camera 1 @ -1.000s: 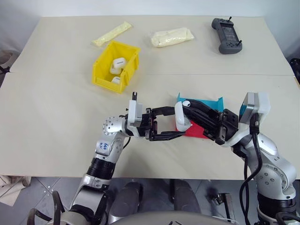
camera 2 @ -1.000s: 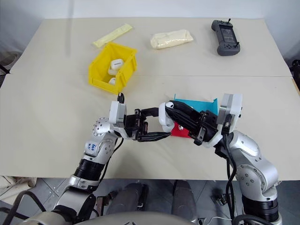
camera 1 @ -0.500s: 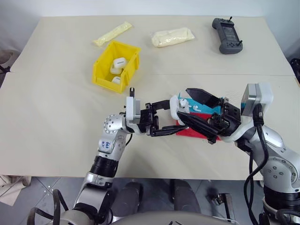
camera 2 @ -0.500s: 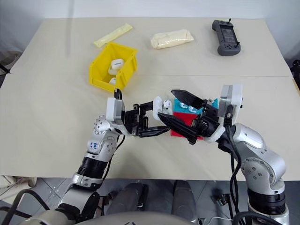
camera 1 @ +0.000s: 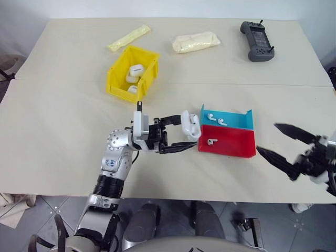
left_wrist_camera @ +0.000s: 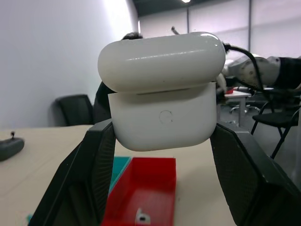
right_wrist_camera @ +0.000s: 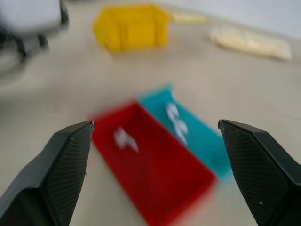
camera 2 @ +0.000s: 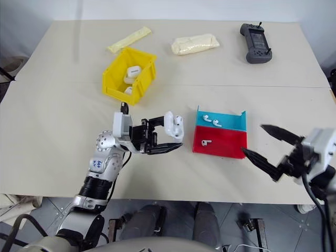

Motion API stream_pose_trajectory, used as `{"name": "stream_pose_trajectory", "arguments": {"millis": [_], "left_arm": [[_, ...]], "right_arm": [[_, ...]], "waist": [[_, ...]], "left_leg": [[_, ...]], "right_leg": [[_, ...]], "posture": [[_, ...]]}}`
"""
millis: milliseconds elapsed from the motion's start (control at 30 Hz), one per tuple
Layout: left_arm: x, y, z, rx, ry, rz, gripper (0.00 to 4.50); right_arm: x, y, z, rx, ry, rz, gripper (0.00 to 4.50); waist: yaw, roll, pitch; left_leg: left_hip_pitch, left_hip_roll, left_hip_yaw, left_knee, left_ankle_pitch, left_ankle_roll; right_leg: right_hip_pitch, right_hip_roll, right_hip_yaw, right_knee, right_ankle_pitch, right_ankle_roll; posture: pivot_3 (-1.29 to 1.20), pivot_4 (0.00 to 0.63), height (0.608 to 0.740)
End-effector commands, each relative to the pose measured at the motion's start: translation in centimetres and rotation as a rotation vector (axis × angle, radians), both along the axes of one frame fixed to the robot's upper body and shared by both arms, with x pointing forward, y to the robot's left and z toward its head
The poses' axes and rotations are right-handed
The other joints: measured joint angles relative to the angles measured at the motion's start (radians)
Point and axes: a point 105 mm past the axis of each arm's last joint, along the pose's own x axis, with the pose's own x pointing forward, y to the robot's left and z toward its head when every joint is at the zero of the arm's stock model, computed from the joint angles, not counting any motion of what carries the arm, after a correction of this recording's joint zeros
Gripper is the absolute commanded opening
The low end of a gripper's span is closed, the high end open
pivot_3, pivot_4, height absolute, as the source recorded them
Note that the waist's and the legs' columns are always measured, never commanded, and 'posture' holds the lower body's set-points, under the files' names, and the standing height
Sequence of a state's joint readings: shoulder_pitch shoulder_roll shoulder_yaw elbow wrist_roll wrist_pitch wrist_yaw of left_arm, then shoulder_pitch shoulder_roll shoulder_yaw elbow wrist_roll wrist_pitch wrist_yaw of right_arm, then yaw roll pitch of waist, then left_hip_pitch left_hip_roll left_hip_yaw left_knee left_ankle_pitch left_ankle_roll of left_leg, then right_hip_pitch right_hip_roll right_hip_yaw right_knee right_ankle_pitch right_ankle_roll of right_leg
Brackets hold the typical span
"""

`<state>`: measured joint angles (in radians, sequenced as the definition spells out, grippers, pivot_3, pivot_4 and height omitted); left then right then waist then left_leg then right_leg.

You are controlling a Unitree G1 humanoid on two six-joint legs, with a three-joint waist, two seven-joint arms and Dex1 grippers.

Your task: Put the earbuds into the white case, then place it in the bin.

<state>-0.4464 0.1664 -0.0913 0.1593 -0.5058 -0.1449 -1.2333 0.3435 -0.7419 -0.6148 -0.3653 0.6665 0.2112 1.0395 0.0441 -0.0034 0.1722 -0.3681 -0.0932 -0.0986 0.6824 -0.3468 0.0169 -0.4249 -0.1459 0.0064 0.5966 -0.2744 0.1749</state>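
My left gripper (camera 1: 187, 132) is shut on the white case (camera 1: 190, 125), holding it above the table just left of the trays. In the left wrist view the case (left_wrist_camera: 162, 92) sits between the two black fingers (left_wrist_camera: 94, 165), lid uppermost. Two earbuds (camera 1: 206, 115) (camera 1: 222, 122) lie in the blue tray (camera 1: 239, 119) and one earbud (camera 1: 212, 141) lies in the red tray (camera 1: 236, 147). Right of the trays my right gripper (camera 1: 266, 137) stands open and holds nothing. The yellow bin (camera 1: 119, 92) stands at the back left with white cases inside.
At the far side of the table lie two pale yellow packets (camera 1: 128, 38) (camera 1: 196, 41), with a black controller (camera 1: 257, 34) at the far right. The table's front edge runs just below both grippers.
My right gripper has opened, let go of an earbud and swung away to the right, past the trays. The left gripper keeps the case and has drifted slightly left.
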Motion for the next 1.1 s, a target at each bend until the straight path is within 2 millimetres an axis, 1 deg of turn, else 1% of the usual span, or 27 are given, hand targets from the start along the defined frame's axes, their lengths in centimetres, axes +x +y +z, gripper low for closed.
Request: {"name": "stream_pose_trajectory", "arguments": {"millis": [33, 100, 167, 233, 300, 367, 433, 467, 500, 567, 633, 733, 800, 900, 933, 1000, 1100], "left_arm": [[-0.2, 0.6, 0.4, -0.013, -0.021, 0.005, 2.71], [-0.2, 1.0, 0.3, -0.008, -0.022, 0.015, 2.71], [-0.1, 1.0, 0.3, -0.007, -0.023, 0.022, 2.71], [-0.1, 0.9, 0.3, -0.008, -0.024, 0.028, 2.71], [-0.2, 0.8, 0.2, -0.011, -0.026, 0.033, 2.71], [-0.3, 0.7, 0.2, -0.013, -0.026, 0.035, 2.71], [-0.4, 0.8, 0.1, -0.018, -0.024, 0.045, 2.71], [-0.4, 0.8, 0.1, -0.018, -0.023, 0.048, 2.71], [-0.5, 0.9, 0.1, -0.021, -0.020, 0.054, 2.71], [-0.6, 0.9, 0.0, -0.023, -0.017, 0.059, 2.71], [-0.9, 1.0, -0.1, -0.026, -0.013, 0.068, 2.71], [-1.0, 1.0, -0.1, -0.024, -0.013, 0.078, 2.71], [-1.0, 1.0, 0.0, -0.025, -0.016, 0.082, 2.71], [-0.7, 1.2, 0.3, -0.041, -0.025, 0.124, 2.71], [-0.7, 1.3, 0.4, -0.043, -0.025, 0.131, 2.71], [-0.8, 1.4, 0.4, -0.042, -0.023, 0.134, 2.71], [-1.0, 1.4, 0.3, -0.038, -0.026, 0.142, 2.71]], "right_arm": [[-0.5, -2.3, -0.1, -0.081, -0.053, -0.042, 4.43], [-0.4, -3.2, -0.6, -0.090, -0.042, -0.053, 4.43], [0.0, -3.2, -0.5, -0.105, -0.043, -0.035, 4.43], [1.3, -2.6, 0.4, -0.115, -0.058, 0.009, 4.43], [3.3, -1.1, 1.6, -0.148, -0.029, 0.081, 4.43], [4.5, -0.4, 2.2, -0.179, 0.017, 0.105, 4.43], [6.4, 1.3, 3.4, -0.269, 0.075, 0.162, 4.43], [7.0, 1.7, 3.7, -0.307, 0.099, 0.171, 4.43], [7.9, 2.4, 4.2, -0.328, 0.123, 0.183, 4.43], [8.9, 3.3, 4.7, -0.347, 0.144, 0.215, 4.43], [11.0, 4.8, 4.3, -0.451, 0.216, 0.258, 4.43], [13.4, 6.0, 3.8, -0.573, 0.266, 0.268, 4.43], [14.4, 6.2, 3.7, -0.603, 0.280, 0.257, 4.43], [16.7, 7.9, 3.3, -0.652, 0.309, 0.236, 4.43], [17.1, 8.6, 3.1, -0.660, 0.322, 0.251, 4.43], [17.3, 9.1, 2.9, -0.662, 0.339, 0.272, 4.43], [17.8, 10.2, 2.1, -0.665, 0.393, 0.276, 4.43]], "waist": [[-0.003, 0.000, 0.000], [-0.005, 0.000, 0.000], [-0.009, 0.000, 0.000], [-0.016, 0.000, 0.000], [-0.023, 0.001, 0.000], [-0.025, 0.004, 0.000], [-0.020, 0.004, 0.000], [-0.021, 0.004, 0.000], [-0.020, 0.005, 0.000], [-0.019, 0.004, 0.001], [-0.019, 0.004, 0.001], [-0.020, 0.004, 0.001], [-0.016, 0.004, 0.001], [-0.022, 0.004, 0.001], [-0.024, 0.004, 0.001], [-0.028, 0.004, 0.001], [-0.028, 0.004, 0.001]], "left_leg": [[0.000, 0.000, 0.000, 0.000, 0.000, 0.000], [0.000, 0.001, 0.000, 0.000, 0.000, 0.000], [0.000, 0.001, 0.000, 0.000, 0.000, 0.000], [0.000, 0.002, -0.001, 0.000, 0.000, 0.000], [0.001, 0.002, -0.001, 0.000, 0.000, 0.000], [0.001, 0.002, 0.000, 0.000, 0.000, -0.001], [0.000, 0.002, -0.002, -0.001, 0.001, -0.001], [-0.001, 0.003, -0.002, 0.000, 0.000, -0.002], [-0.002, 0.003, -0.002, 0.000, 0.000, -0.002], [-0.002, 0.003, -0.002, 0.000, 0.000, -0.002], [-0.003, 0.002, -0.002, 0.000, 0.000, -0.002], [-0.004, 0.002, -0.002, 0.000, 0.000, -0.001], [-0.004, 0.002, -0.002, 0.000, 0.000, -0.001], [-0.005, 0.001, -0.003, 0.000, 0.000, -0.001], [-0.005, 0.000, -0.002, 0.000, 0.000, -0.001], [-0.005, 0.001, -0.002, 0.000, 0.000, -0.001], [-0.005, 0.002, -0.003, -0.001, 0.000, -0.002]], "right_leg": [[0.000, 0.000, 0.000, 0.000, 0.000, 0.000], [0.000, 0.000, 0.000, 0.000, 0.000, 0.000], [0.000, 0.000, 0.000, 0.000, 0.000, 0.000], [0.000, 0.000, 0.000, 0.000, 0.000, 0.000], [0.000, -0.001, 0.001, 0.000, 0.000, 0.000], [-0.001, -0.001, 0.001, 0.001, 0.000, 0.000], [-0.001, -0.001, -0.001, 0.000, 0.000, -0.001], [-0.002, -0.001, -0.001, 0.001, 0.000, -0.001], [-0.003, -0.001, -0.001, 0.001, 0.000, -0.001], [-0.003, -0.001, -0.001, 0.000, 0.000, -0.001], [-0.002, -0.002, -0.002, -0.001, 0.000, -0.001], [-0.003, -0.002, -0.001, -0.002, 0.000, 0.000], [-0.003, -0.002, -0.002, -0.002, 0.000, 0.000], [-0.004, -0.003, -0.002, -0.001, 0.000, 0.000], [-0.005, -0.003, -0.002, 0.000, 0.000, 0.000], [-0.005, -0.003, -0.002, 0.002, 0.000, 0.000], [-0.006, -0.002, -0.003, 0.003, 0.000, -0.001]], "posture": [[0.00, 0.150, 0.740], [0.00, 0.150, 0.740], [0.00, 0.150, 0.740], [0.00, 0.150, 0.740], [0.00, 0.150, 0.740], [0.00, 0.150, 0.740], [0.00, 0.150, 0.740], [0.00, 0.150, 0.740], [0.00, 0.150, 0.740], [0.00, 0.150, 0.740], [0.00, 0.150, 0.740], [0.00, 0.150, 0.740], [0.00, 0.150, 0.740], [0.00, 0.150, 0.740], [0.00, 0.150, 0.740], [0.00, 0.150, 0.740], [0.00, 0.150, 0.740]]}}
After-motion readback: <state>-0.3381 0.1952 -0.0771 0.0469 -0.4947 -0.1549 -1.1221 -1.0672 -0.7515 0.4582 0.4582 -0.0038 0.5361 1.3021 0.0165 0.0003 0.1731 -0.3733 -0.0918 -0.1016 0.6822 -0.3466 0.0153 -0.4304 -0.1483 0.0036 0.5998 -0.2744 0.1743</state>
